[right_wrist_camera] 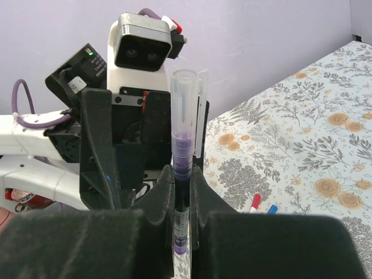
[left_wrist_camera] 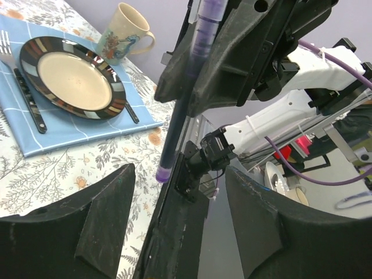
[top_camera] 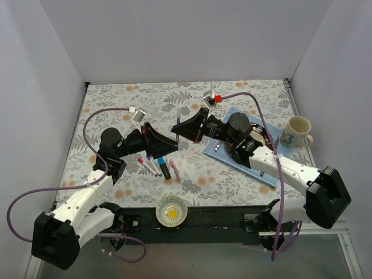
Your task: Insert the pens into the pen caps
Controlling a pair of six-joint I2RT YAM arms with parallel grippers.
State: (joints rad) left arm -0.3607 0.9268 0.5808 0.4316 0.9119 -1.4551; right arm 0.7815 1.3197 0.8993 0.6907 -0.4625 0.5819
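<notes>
Evidently one pen is nearing completion: the right jaws are clamping on a dark purple pen [right_wrist_camera: 183,152], holding it raised above the middle of the tabletop [top_camera: 244,96]. A clear cap [right_wrist_camera: 185,96] is sitting over its upper end, seated as far as I can judge. The left jaws are standing apart just beside it, gripping nothing. Several loose pens [top_camera: 152,167] and a black marker [top_camera: 165,169] are lying near the left arm, so most of the capping is waiting. A floral cloth is covering the tabletop, which is carrying a blue placemat [left_wrist_camera: 58,133], plate [left_wrist_camera: 29,55], mug [top_camera: 297,131] and bowl [top_camera: 160,206]. Plain lilac-grey walls are enclosing it.
</notes>
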